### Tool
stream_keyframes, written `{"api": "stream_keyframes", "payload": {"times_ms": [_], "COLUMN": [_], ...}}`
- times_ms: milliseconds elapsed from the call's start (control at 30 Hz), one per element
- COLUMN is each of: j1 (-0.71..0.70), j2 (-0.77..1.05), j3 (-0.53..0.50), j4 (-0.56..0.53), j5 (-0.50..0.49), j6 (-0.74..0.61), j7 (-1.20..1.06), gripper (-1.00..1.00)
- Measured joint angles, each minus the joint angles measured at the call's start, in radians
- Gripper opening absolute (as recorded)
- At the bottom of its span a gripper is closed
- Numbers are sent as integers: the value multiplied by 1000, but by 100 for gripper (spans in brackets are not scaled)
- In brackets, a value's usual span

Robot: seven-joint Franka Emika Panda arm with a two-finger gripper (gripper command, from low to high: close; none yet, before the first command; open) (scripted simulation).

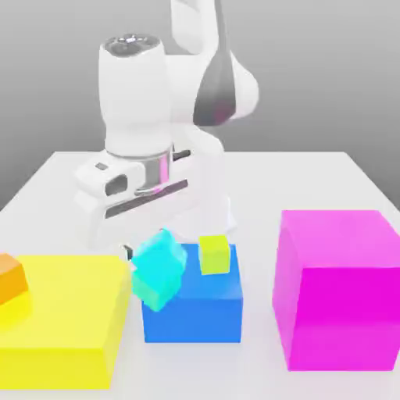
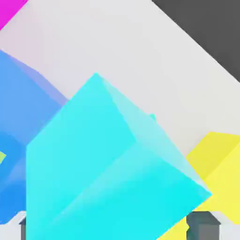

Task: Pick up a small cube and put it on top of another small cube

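Observation:
The small cyan cube point(image 1: 159, 270) is tilted on one corner at the exterior view's left edge of the big blue block point(image 1: 192, 306), just below my hand. In the hand view the cyan cube point(image 2: 112, 168) sits close up between my fingers. My gripper point(image 2: 116, 226) is closed on the cube, its dark fingertips point(image 2: 204, 226) holding it from either side. In the exterior view the gripper's fingertips are mostly hidden behind the cube. A small lime-green cube point(image 1: 215, 255) rests on top of the blue block, to the right of the cyan one.
A big yellow block point(image 1: 66, 316) lies at the exterior view's left with a small orange cube point(image 1: 11, 278) on it. A big magenta block point(image 1: 337, 287) stands at the right. The white table point(image 1: 312, 180) runs behind them.

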Motion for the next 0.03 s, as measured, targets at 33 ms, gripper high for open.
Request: {"api": "stream_keyframes", "payload": {"times_ms": [33], "j1": [0], "j2": [0], "j3": [0], "j4": [0], "j5": [0], "j6": [0], "j7": [0], "gripper": [100]}}
